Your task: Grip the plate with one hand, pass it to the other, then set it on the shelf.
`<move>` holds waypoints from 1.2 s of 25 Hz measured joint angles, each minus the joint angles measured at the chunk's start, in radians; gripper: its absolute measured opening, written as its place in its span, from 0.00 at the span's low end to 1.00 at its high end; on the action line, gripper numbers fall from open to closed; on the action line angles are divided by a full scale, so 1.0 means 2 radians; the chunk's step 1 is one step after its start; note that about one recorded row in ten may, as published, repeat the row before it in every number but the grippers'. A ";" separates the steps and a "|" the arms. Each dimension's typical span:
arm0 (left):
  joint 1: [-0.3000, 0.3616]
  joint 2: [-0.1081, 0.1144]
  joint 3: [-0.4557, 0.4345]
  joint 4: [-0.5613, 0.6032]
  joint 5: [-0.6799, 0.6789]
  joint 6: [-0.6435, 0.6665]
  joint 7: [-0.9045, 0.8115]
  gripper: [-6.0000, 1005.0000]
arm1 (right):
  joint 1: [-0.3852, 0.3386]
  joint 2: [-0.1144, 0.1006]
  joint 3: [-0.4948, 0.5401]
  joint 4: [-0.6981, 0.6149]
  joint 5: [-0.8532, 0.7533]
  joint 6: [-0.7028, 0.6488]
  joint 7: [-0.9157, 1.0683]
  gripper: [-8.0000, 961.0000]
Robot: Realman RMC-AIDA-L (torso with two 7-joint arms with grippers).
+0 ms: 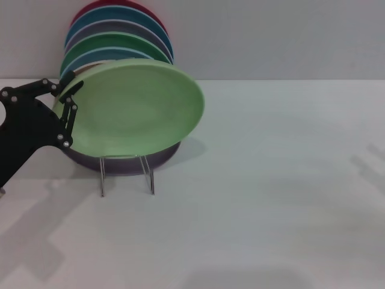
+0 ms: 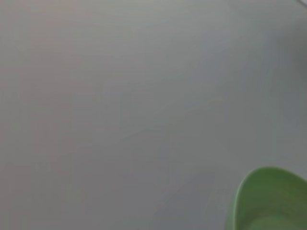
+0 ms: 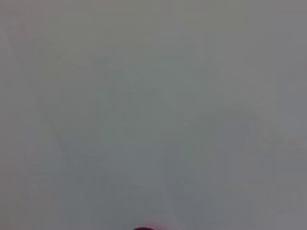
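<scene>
The left black hand [image 1: 67,96] pinches the rim of the round, matte, light mint-green plate [image 1: 135,108], holding it tilted at the front of the clear plate rack [image 1: 126,174], just ahead of the stacked coloured plates [image 1: 117,36]. The right hand is out of view. Gripped at one edge only, the plate could pivot or slip, knocking the rack on the white surface [image 1: 271,211]

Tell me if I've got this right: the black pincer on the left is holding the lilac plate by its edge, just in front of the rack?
Not quite. In the head view the left pincer holds the light green plate by its edge, at the rack. The lilac plate sits behind and below it.
</scene>
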 joint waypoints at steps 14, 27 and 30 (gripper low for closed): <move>0.010 -0.028 0.001 0.001 -0.002 -0.019 0.058 0.19 | 0.002 -0.001 -0.004 0.003 0.000 0.000 0.000 0.73; 0.131 -0.047 -0.161 -0.106 -0.003 0.066 0.054 0.43 | -0.002 -0.001 0.001 0.004 0.002 0.000 -0.014 0.73; 0.144 -0.051 -0.237 -0.093 -0.006 0.061 -0.023 0.53 | -0.003 0.000 0.006 -0.005 0.016 -0.003 -0.047 0.73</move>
